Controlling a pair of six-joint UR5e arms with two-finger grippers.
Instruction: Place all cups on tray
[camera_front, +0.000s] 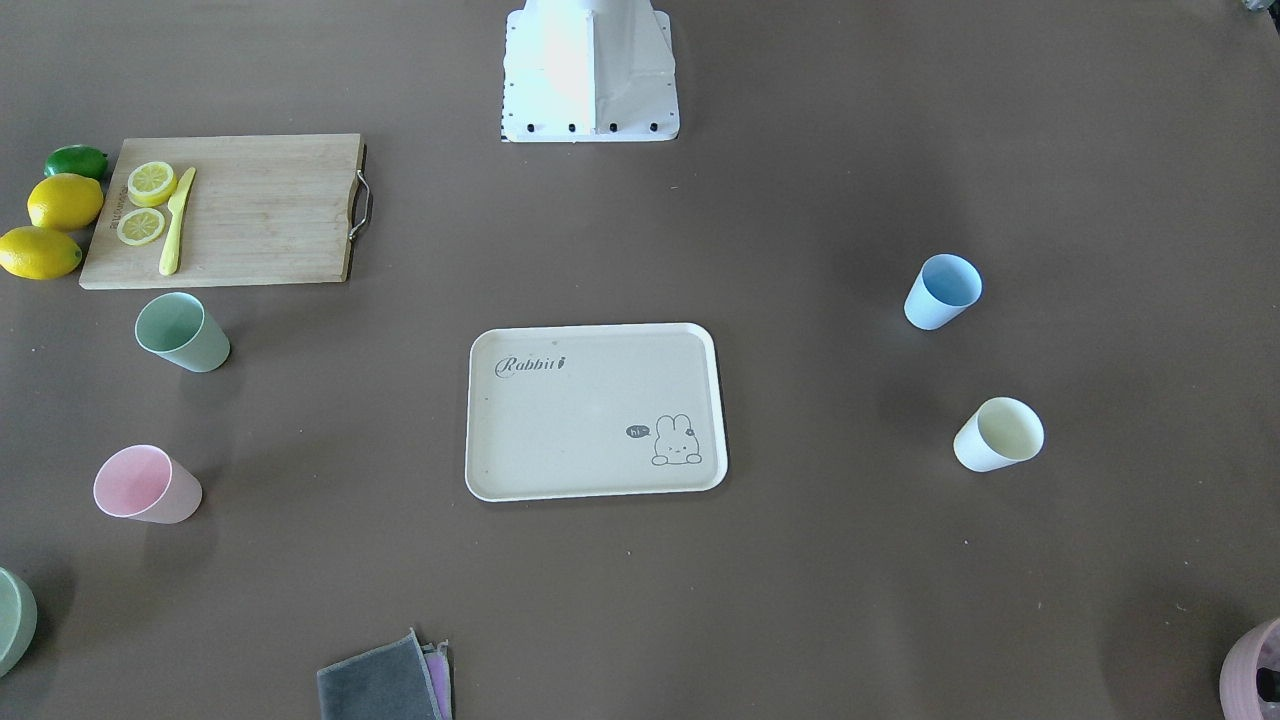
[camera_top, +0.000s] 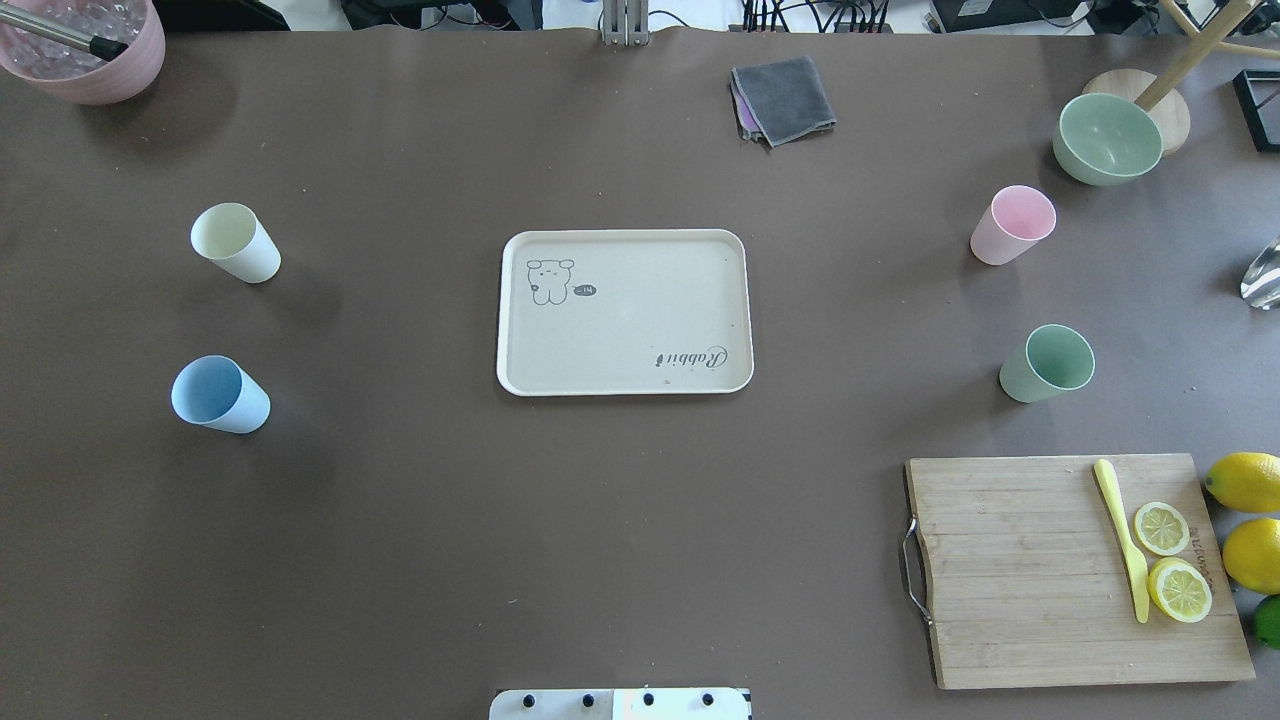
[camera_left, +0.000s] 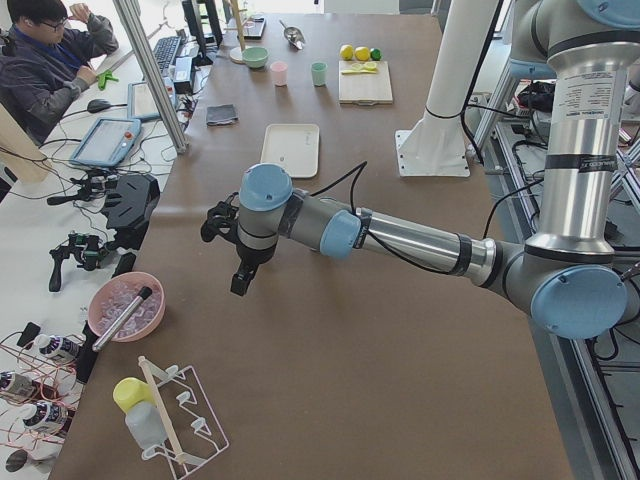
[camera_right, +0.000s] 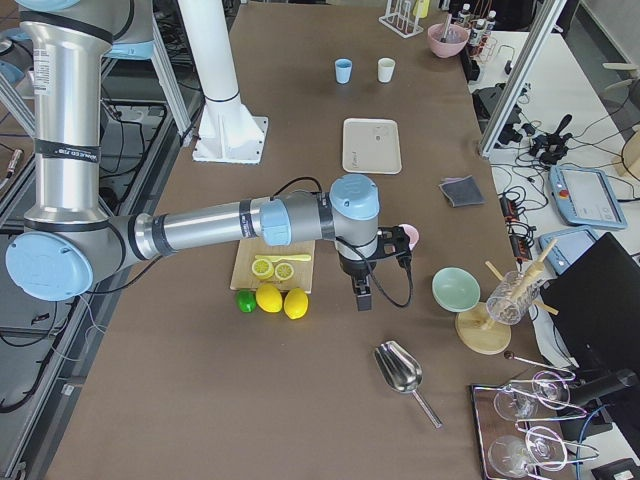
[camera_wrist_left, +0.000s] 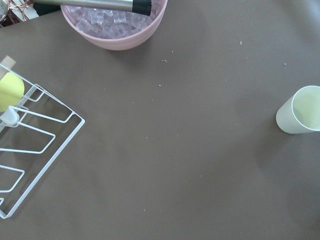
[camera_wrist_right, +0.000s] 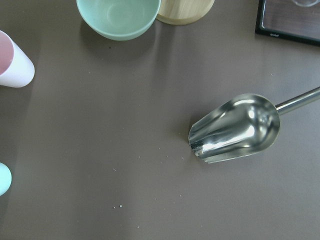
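Brown worktop (camera_top: 420, 560) bears flat cream rectangular tray (camera_top: 640, 320); off it stand mint plastic cup (camera_top: 1046, 364), pink plastic cup (camera_top: 1011, 226), blue plastic cup (camera_top: 220, 395), cream-yellow plastic cup (camera_top: 236, 243). Left gripper (camera_left: 214, 222), right gripper (camera_right: 402, 240): cannot tell whether spread.

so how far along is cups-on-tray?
Done: nothing; the tray is bare.
In hand: nothing. The left arm and right arm hang over open table, neither at a cup.
Left: all four, standing on the table. The cream cup and blue cup are on one side of the tray, the pink cup and green cup on the other.
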